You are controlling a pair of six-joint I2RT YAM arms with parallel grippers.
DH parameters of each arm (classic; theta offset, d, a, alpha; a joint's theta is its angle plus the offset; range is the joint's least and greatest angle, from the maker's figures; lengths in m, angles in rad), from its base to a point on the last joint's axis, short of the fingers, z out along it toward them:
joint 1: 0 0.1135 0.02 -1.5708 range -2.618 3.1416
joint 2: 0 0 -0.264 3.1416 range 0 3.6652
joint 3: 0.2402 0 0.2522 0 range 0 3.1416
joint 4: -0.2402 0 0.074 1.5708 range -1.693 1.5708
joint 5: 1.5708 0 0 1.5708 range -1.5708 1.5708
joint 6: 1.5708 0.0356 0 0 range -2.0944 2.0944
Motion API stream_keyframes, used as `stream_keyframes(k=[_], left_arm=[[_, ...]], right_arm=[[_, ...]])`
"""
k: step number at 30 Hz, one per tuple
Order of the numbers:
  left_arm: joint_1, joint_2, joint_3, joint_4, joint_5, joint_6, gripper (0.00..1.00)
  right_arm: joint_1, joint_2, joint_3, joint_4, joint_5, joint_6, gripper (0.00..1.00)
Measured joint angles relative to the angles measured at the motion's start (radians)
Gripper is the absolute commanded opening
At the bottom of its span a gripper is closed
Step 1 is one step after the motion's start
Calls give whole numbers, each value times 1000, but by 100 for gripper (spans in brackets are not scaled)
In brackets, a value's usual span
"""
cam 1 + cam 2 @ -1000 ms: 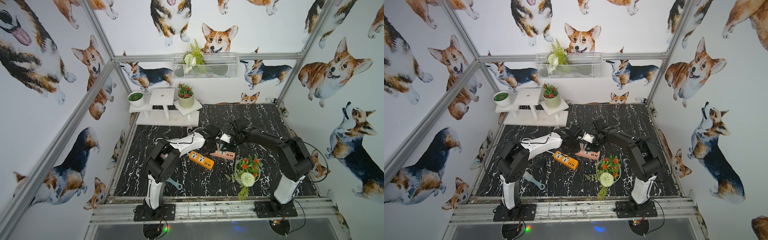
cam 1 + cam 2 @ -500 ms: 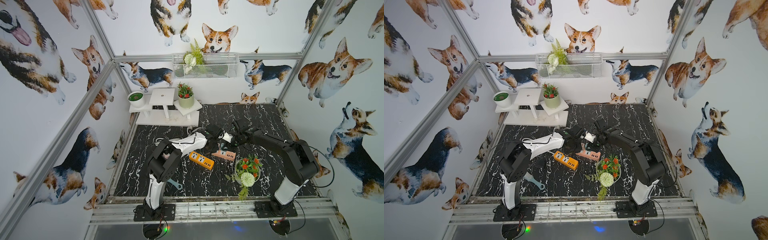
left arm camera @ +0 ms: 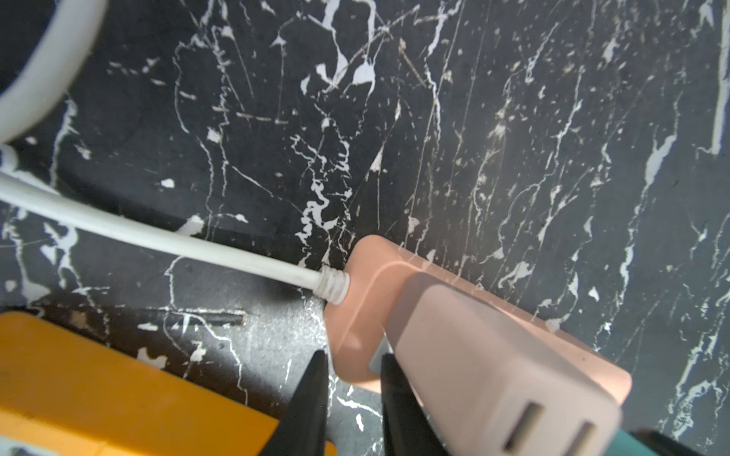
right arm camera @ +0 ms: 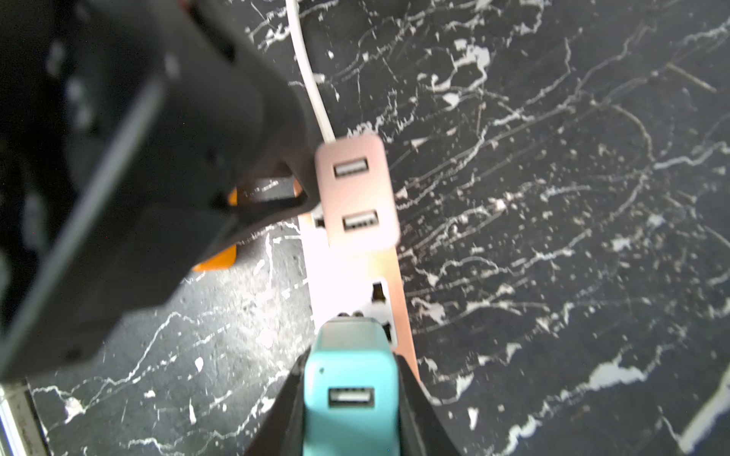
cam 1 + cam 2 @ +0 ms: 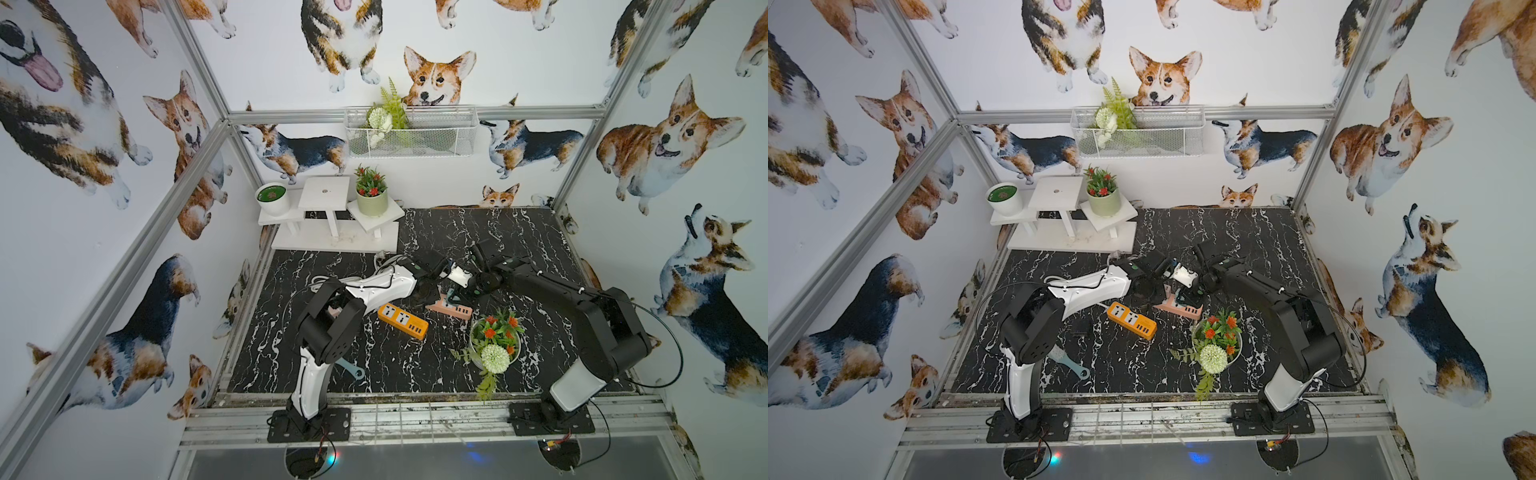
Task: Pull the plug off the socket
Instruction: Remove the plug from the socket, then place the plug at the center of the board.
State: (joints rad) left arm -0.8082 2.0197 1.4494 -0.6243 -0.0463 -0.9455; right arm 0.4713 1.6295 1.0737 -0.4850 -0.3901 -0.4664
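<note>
The socket is a pink power strip (image 5: 456, 310) (image 4: 389, 272) lying flat on the black marble table, with a white cable (image 3: 158, 237) at one end. A pink USB adapter (image 4: 355, 193) (image 3: 493, 363) stands plugged in near that cable end. My right gripper (image 4: 349, 355) is shut on the teal plug (image 4: 349, 367), which stands farther along the strip; its prongs show just above the strip's face. The left gripper (image 3: 351, 359) is part open, its black fingertips (image 3: 316, 367) down at the strip's cable end beside the pink adapter.
An orange power strip (image 5: 402, 320) lies close in front of the left gripper. A flower pot (image 5: 494, 340) stands right in front of the pink strip. A blue brush (image 5: 351, 370) lies by the left arm's base. White shelves with pots (image 5: 332, 220) stand at the back left.
The right arm's elbow has swung out to the right while its gripper stayed on the teal plug. The left gripper and the pink strip have hardly moved.
</note>
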Motion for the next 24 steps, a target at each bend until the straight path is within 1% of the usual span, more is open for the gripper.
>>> stream_keyframes(k=[4, 7, 9, 12, 15, 18, 20, 24], left_arm=[[1, 0, 3, -6, 1, 1, 25], [1, -3, 3, -7, 0, 2, 26], [1, -4, 5, -9, 0, 5, 26], [1, -6, 12, -17, 0, 11, 26], [1, -7, 17, -21, 0, 16, 26], [1, -6, 22, -22, 0, 24, 26], [1, -5, 23, -24, 0, 30, 26], [3, -5, 18, -24, 2, 42, 26]], right_arm=[[-48, -65, 10, 79, -39, 26, 0], [-69, -82, 24, 104, -77, 53, 0], [-97, -87, 29, 108, -89, 84, 0], [-155, -103, 32, 121, -108, 166, 0], [-211, -124, 29, 153, -113, 280, 0], [-292, -149, 14, 204, -121, 441, 0], [-343, -160, 6, 227, -100, 568, 0], [-400, -165, 1, 237, -77, 732, 0]])
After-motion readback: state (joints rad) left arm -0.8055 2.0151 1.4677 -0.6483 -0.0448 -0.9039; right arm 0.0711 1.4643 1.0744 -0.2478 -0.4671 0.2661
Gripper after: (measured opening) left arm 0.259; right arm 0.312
